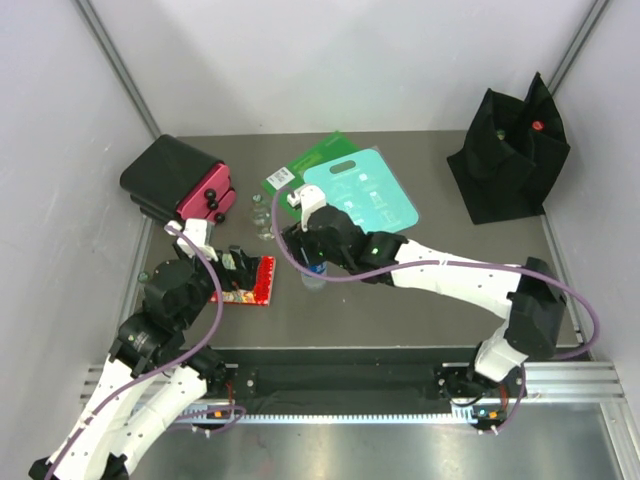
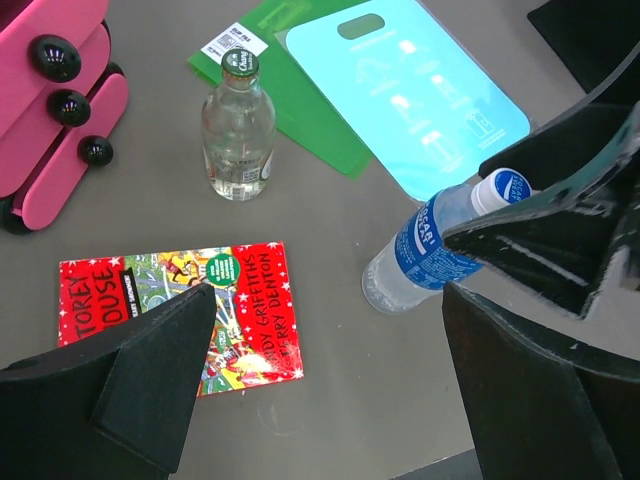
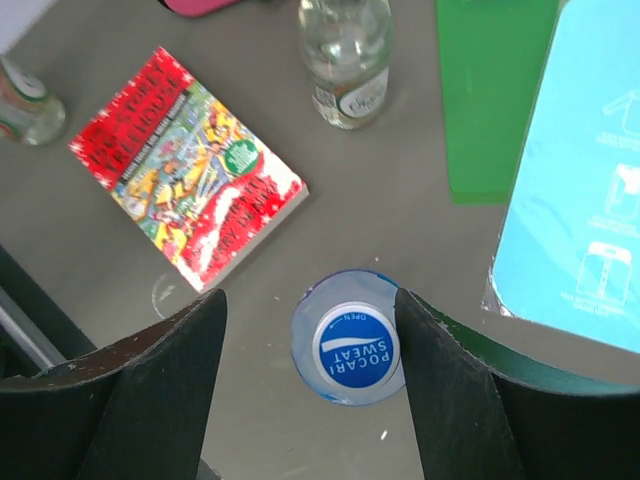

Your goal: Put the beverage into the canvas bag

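From above, the Pocari Sweat bottle (image 1: 315, 276) stands mid-table, under the right gripper (image 1: 315, 262). The black canvas bag (image 1: 508, 160) sits upright in the far right corner, well apart from the bottle. A teal cutting board (image 1: 365, 195) and a green cutting board (image 1: 318, 160) lie flat between the two. The left gripper (image 1: 240, 270) hangs over a red paperback (image 1: 255, 285). A black case (image 1: 175, 180) with a pink edge sits at the far left.

The left wrist camera shows the left gripper (image 2: 328, 300) spread wide with nothing in it, above the paperback (image 2: 180, 310). A green-capped glass bottle (image 2: 238, 130) stands beyond the book, next to the green board (image 2: 310, 110). The plastic bottle (image 2: 420, 255) stands upright with its cap by the right arm's dark finger.

The right wrist camera looks straight down on the blue cap (image 3: 350, 347). The right gripper (image 3: 310, 300) straddles the bottle without clamping it. One finger is at the bottle's shoulder and the other stands clear. The paperback (image 3: 190, 165) and glass bottle (image 3: 345, 60) lie beyond.
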You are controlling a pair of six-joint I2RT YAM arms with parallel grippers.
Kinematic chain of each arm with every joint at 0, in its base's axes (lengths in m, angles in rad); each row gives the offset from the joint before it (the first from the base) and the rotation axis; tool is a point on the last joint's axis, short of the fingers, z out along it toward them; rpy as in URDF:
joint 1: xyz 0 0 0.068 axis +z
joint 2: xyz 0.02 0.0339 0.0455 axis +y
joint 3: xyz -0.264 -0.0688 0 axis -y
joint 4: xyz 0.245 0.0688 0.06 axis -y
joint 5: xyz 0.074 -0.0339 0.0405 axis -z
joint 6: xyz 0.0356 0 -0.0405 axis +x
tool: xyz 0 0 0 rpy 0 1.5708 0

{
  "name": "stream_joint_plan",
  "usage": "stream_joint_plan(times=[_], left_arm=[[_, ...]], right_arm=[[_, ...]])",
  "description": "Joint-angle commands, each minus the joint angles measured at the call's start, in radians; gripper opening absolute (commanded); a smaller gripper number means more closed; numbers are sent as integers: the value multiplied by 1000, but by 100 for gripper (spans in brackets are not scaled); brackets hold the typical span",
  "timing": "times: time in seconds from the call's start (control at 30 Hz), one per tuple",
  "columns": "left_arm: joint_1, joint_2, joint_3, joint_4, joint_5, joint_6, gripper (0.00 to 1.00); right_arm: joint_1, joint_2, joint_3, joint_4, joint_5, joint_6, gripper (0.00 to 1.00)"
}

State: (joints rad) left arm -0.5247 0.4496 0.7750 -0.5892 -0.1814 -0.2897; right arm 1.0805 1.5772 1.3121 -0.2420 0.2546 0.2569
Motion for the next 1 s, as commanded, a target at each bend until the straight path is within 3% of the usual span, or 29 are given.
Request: stream_joint_plan(times=[0.0, 0.47, 0.63, 0.77, 0.97], left_arm=[[-1, -6, -6, 12, -23, -11, 99], [-1, -8, -6, 12, -13, -9, 99], [-3, -17, -8, 15, -12, -9, 99], [-1, -26, -8, 19, -1, -8, 99], [-3, -34, -11, 23, 3, -6, 99]], right_arm=[[36, 44, 59, -28, 112, 27, 68], [50, 130, 50, -83, 127, 48, 67], [50, 141, 72, -121, 132, 62, 61], [52, 141, 59, -123, 152, 70, 68], [50, 127, 67, -137, 193, 36, 70]])
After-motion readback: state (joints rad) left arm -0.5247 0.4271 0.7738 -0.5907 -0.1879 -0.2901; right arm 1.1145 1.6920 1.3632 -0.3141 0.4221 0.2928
